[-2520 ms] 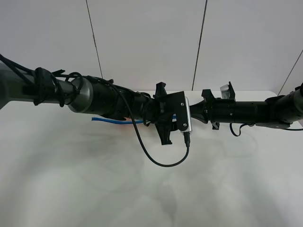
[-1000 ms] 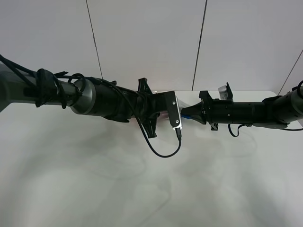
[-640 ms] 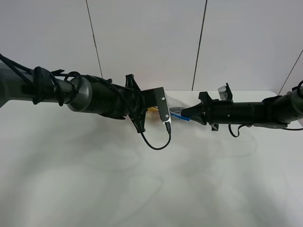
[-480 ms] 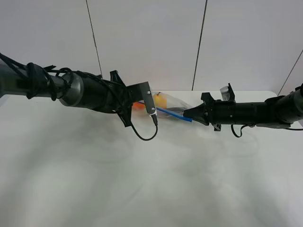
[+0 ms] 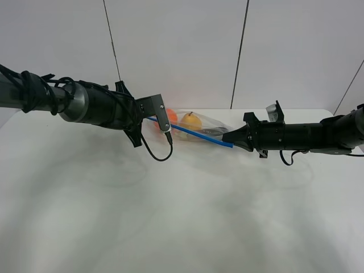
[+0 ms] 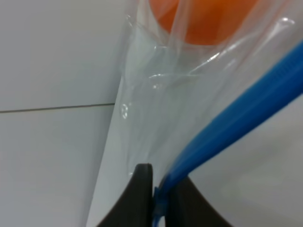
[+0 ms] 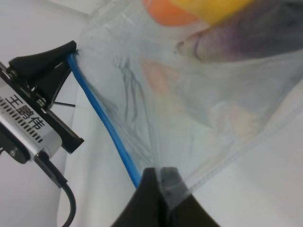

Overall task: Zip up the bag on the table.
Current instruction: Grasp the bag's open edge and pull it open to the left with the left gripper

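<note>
The bag (image 5: 196,126) is stretched between my two grippers above the far part of the table (image 5: 182,216). It is clear plastic with an orange item (image 5: 165,117), a yellow item (image 5: 191,120) and a dark item (image 7: 246,38) inside. Its blue zipper strip (image 5: 190,133) runs taut along the near edge. My left gripper (image 5: 149,118) is shut on the strip's left end (image 6: 158,198). My right gripper (image 5: 229,138) is shut on the bag's right corner (image 7: 163,187), beside the strip's other end (image 7: 135,175).
A black cable (image 5: 154,152) loops down from the left wrist camera (image 5: 162,116) toward the tabletop. A grey panelled wall (image 5: 182,51) stands behind the table's far edge. The right wrist view shows the left gripper's fingers (image 7: 45,64).
My left gripper has slid leftward along the blue strip, away from the right gripper, uncovering the bag and its contents. The right arm has barely moved.
</note>
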Motion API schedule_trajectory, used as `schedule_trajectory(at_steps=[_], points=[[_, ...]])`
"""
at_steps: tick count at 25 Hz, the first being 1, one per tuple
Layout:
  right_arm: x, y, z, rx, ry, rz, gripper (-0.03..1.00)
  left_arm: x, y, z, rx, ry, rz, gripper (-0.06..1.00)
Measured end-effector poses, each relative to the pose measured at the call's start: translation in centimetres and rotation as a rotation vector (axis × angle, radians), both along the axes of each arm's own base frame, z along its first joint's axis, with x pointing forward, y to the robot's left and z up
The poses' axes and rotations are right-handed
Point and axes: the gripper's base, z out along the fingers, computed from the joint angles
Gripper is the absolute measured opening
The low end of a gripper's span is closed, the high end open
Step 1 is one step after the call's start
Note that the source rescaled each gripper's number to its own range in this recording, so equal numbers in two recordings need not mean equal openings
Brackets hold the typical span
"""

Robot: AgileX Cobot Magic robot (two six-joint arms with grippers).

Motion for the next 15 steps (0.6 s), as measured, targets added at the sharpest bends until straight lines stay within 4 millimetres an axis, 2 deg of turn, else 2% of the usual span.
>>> schedule_trajectory(at_steps=[10,15], points=[[0.0,0.0,0.0,-0.004,0.000,0.006,0.00,0.7,2.1,0.0,0.025,0.006,0.037,0.00],[-0.1,0.0,0.0,-0.001,-0.001,0.011,0.00,0.9,2.5,0.0,0.015,0.010,0.035,0.00]])
